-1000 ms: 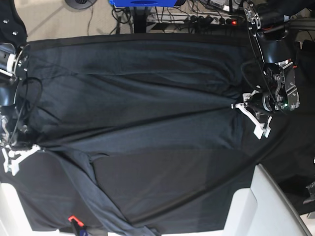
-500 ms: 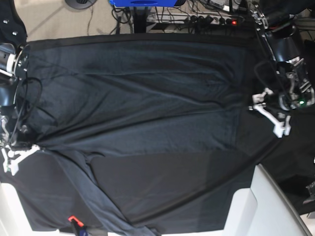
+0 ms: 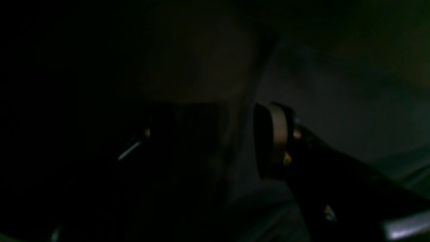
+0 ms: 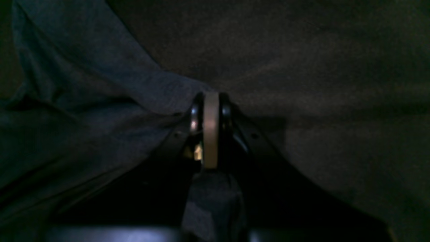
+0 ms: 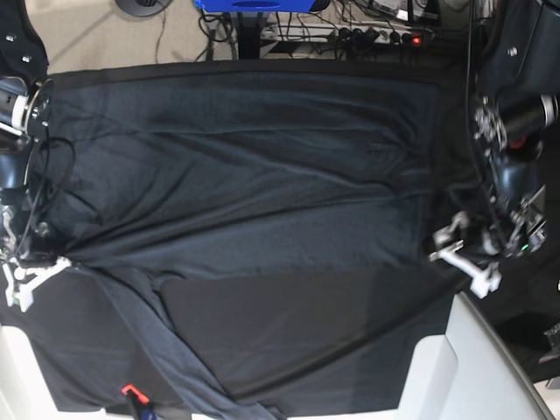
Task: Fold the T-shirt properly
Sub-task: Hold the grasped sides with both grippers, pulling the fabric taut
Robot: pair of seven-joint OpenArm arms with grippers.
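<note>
On the black tablecloth (image 5: 490, 105) that covers the tabletop, the T-shirt (image 5: 245, 192) lies spread flat across the middle, reaching nearly from the left edge to the right edge, with one long sleeve (image 5: 166, 350) trailing down toward the near edge left of centre. At the left edge the right gripper (image 5: 22, 278) sits low on the cloth with its jaws clenched on a pinch of the T-shirt (image 4: 100, 90); the right wrist view shows bluish knit bunched right at the closed fingertips (image 4: 211, 101), and creases fan out from that corner, so it likely acts as an anchor holding that side taut. Near the right edge the left gripper (image 5: 464, 261) has its white fingers apart and grasps nothing; it sits just off the shirt's right side, over tablecloth, probably lining up for a new pinch point lower down that side. The left wrist view is too dark to tell what lies under it; only one pad (image 3: 273, 137) shows. Count: one T-shirt, one tablecloth, two grippers, one sleeve clearly visible. A small red item (image 5: 129, 389) sits at the near edge, unidentifiable.
</note>
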